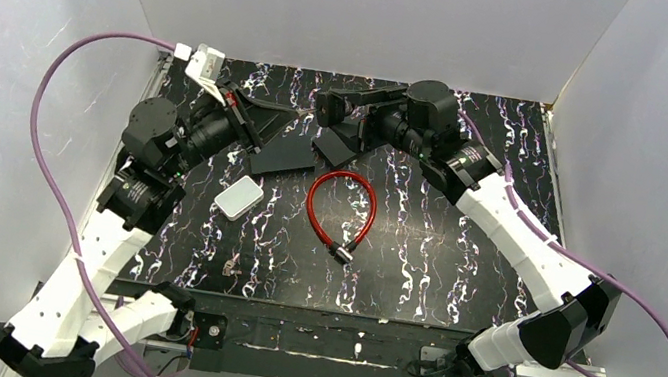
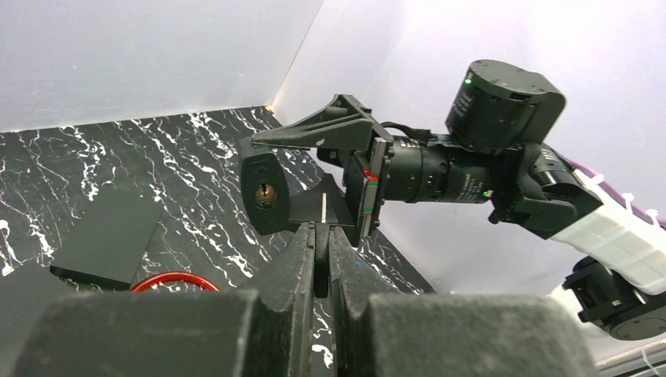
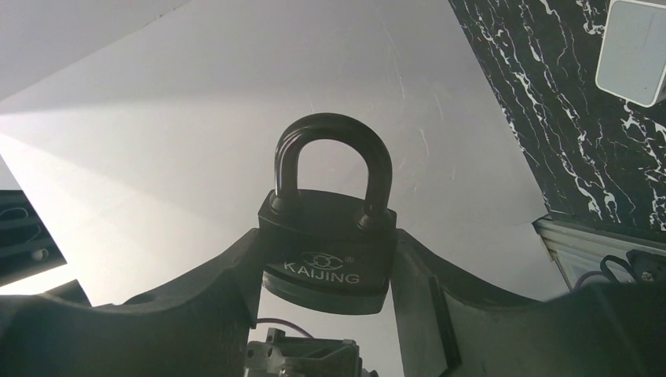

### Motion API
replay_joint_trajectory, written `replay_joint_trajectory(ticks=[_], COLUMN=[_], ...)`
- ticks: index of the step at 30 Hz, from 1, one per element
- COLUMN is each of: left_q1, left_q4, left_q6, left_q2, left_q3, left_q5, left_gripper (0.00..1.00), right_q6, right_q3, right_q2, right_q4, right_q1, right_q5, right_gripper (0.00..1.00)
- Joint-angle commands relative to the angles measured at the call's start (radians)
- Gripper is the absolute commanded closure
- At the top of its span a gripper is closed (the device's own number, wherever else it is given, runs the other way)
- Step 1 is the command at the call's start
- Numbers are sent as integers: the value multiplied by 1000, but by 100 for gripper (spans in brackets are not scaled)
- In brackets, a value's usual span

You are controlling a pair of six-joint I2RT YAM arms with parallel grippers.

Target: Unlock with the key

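My right gripper is shut on the body of a black padlock marked KAIJING, its shackle closed and pointing away from the wrist. In the left wrist view the padlock hangs above the table with its brass keyhole facing my left gripper. That gripper is shut on the key, of which the dark head shows between the fingers and the thin metal blade sticks out past their tips. A short gap separates the fingertips from the keyhole. In the top view both grippers meet at the back centre, left gripper and padlock.
A red cable loop lies mid-table. A white box sits left of it. A flat black plate lies under the grippers. A small silvery thing rests near the front left. White walls enclose three sides.
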Motion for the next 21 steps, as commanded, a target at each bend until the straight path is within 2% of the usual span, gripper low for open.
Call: replay_joint_trajectory(ticks=[1, 21], left_q1=[-3, -2], left_q4=[25, 26], left_q6=[24, 13], left_q2=[7, 57], left_q3=[14, -19], left_q5=[-12, -52], left_gripper=[100, 100], right_q6=[39, 76], right_q3=[34, 23], right_q2=[-25, 1], right_q4=[127, 161], right_q1=[7, 7], right_q5=[8, -39], right_gripper=[99, 99])
